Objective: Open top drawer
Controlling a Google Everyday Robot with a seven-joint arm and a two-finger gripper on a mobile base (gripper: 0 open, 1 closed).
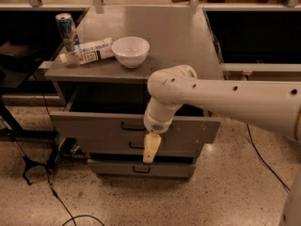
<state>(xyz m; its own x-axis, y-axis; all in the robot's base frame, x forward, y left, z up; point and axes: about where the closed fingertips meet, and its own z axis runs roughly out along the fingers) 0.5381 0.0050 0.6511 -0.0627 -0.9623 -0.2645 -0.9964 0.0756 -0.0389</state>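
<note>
Bench (pixel 188 36) top, L side: can (pixel 66 28) at back, bottle (pixel 90 51) lying just in front, bowl (pixel 130 51) to its R. Top drawer (pixel 89 126) juts out below. Claw (pixel 150 150) hangs before middle drawer (pixel 108 147); btm drawer (pixel 160 169) lowest.

Bottle label (pixel 92 51): dark print on white — not legible.
Can (pixel 66 28): coloured markings — no words readable.
Gripper (pixel 150 149): no marking; hangs before the middle drawer, right of its handle.
</note>
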